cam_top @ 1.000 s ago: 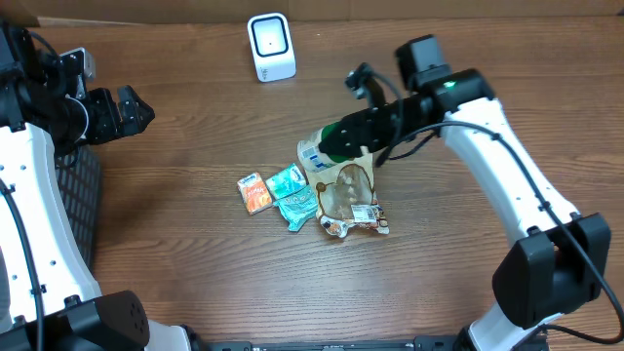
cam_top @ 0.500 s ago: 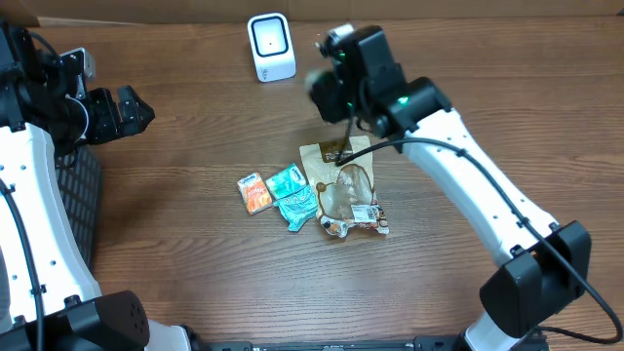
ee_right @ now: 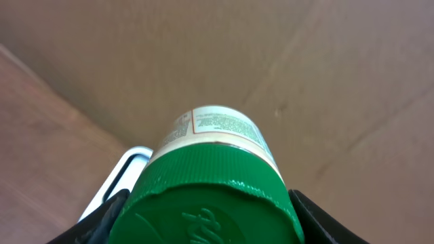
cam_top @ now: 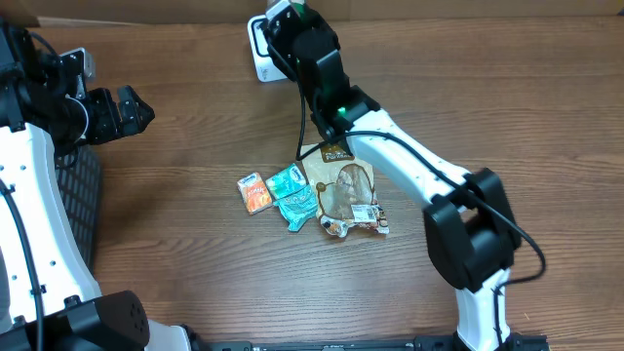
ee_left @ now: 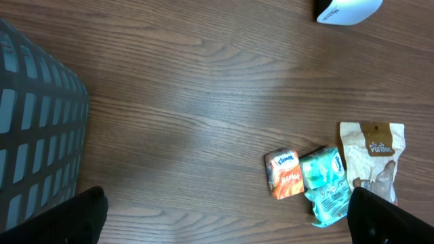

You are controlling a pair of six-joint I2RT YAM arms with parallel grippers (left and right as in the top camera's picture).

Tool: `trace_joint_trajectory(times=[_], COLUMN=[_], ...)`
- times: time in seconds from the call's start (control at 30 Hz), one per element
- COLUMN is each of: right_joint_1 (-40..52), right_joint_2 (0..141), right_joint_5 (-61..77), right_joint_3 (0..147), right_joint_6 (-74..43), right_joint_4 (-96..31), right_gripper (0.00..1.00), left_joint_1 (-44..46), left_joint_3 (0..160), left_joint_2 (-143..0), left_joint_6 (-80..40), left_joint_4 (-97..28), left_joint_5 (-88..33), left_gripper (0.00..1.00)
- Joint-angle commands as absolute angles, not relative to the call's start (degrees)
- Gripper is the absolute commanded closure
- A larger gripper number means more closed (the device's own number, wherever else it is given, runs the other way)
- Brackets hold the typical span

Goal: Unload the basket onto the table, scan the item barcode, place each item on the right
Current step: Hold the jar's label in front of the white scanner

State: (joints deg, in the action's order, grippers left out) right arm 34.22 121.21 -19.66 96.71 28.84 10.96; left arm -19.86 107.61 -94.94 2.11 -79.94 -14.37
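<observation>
Glossy green plastic cap [ee_right: 203, 207] tops cylindrical bottle [ee_right: 215, 130].

The wooden worktop [cam_top: 175, 263] bore a white scanner [ee_left: 346, 8] at its far edge. Mid-worktop lay a brown pouch [cam_top: 343, 180], an orange packet [cam_top: 254, 192] and teal wrappers [cam_top: 290, 181], clustered together. A dark basket [ee_left: 34, 129] sat left, perhaps on it.
</observation>
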Motion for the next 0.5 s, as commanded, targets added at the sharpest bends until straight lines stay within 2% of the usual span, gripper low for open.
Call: trace_joint_trajectory(times=[0.0,0.47], right_joint_1=[34.02,34.02], right_joint_2=[123.55,135.24], right_joint_5=[-20.47,-15.77], right_joint_3=[98.48,98.48], right_joint_6=[35.59,58.96], right_joint_4=[16.34,32.67], right_gripper=[0.61,0.61], left_joint_1=[-19.57,-19.57], left_joint_3=[108.12,108.12], left_joint_2=[-94.83,-94.83], left_joint_6=[3.44,3.44], left_joint_4=[-79.88,-79.88], left_joint_5=[-14.61,-14.61], left_gripper=[0.01,0.00])
